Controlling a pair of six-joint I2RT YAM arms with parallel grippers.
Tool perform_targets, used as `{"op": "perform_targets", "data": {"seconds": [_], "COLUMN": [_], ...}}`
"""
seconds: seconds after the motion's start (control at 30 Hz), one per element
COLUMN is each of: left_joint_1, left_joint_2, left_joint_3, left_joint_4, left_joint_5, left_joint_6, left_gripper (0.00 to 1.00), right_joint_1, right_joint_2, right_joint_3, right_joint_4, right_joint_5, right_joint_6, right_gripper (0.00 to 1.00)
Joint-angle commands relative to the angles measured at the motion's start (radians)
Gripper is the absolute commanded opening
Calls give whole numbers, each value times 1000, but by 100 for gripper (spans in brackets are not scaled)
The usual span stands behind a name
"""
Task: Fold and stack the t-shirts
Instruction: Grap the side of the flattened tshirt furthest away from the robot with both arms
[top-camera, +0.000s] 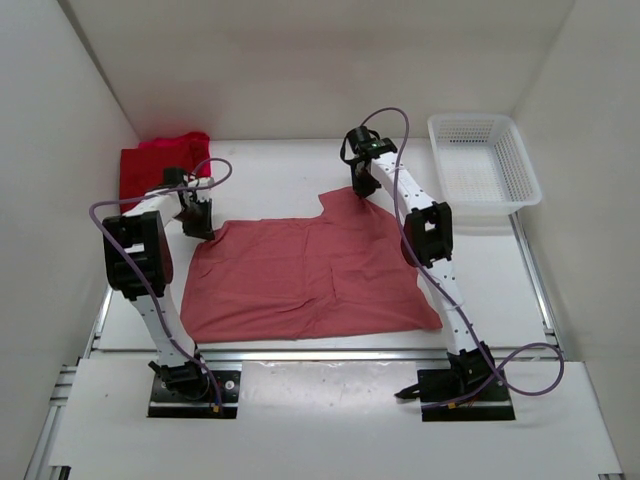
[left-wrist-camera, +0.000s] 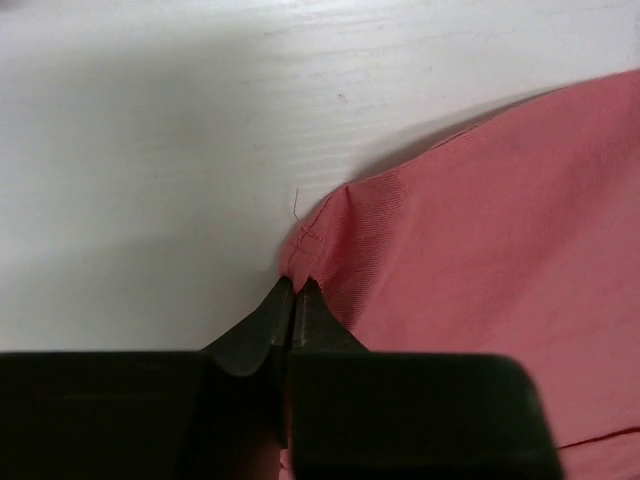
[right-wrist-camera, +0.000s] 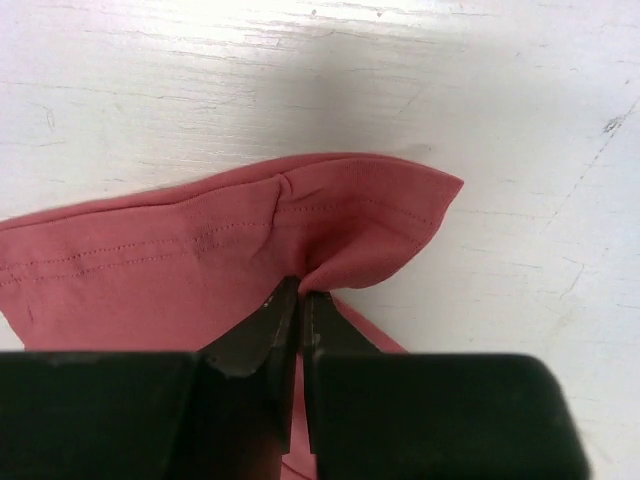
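A faded salmon pink t-shirt (top-camera: 310, 275) lies spread flat in the middle of the table. My left gripper (top-camera: 198, 222) is at its far left corner and is shut on the cloth there; in the left wrist view the pinched edge (left-wrist-camera: 322, 245) puckers up at the closed gripper (left-wrist-camera: 297, 285). At the shirt's far right corner my right gripper (top-camera: 360, 187) is shut on the hem, which bunches at its tips (right-wrist-camera: 300, 290) in the right wrist view, on the salmon shirt (right-wrist-camera: 180, 270). Two more t-shirts, bright pinkish-red (top-camera: 178, 143) over dark crimson (top-camera: 143, 172), lie heaped at the far left.
A white plastic mesh basket (top-camera: 483, 165) stands at the far right of the table. White walls close in the back and both sides. The arm bases (top-camera: 190, 385) sit at the near edge, with purple cables looping from them.
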Motion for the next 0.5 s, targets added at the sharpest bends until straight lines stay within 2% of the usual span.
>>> {"op": "perform_targets", "data": {"seconds": [0.0,0.1,0.3,0.47], "left_joint_1": [-9,8,42,14], "left_joint_2": [-29,-42,-134,-255], "left_joint_3": [-63,-65,-5,-78], "left_joint_4": [-31,-25,-7,47], "left_joint_5": [-36,-21,24,-2], "left_joint_6": [26,20,42,192], "left_gripper": [5,1,0,0], "right_joint_1": [6,-3,6,55], "right_joint_2": [26,16,-95,-217], "right_joint_3": [-13,43,71,15], "right_joint_4": [-76,-100,-123,-174], "right_joint_5": [50,30,-28,12], "right_joint_6": [-19,-16,-39,-33], "right_gripper": [0,0,0,0]}}
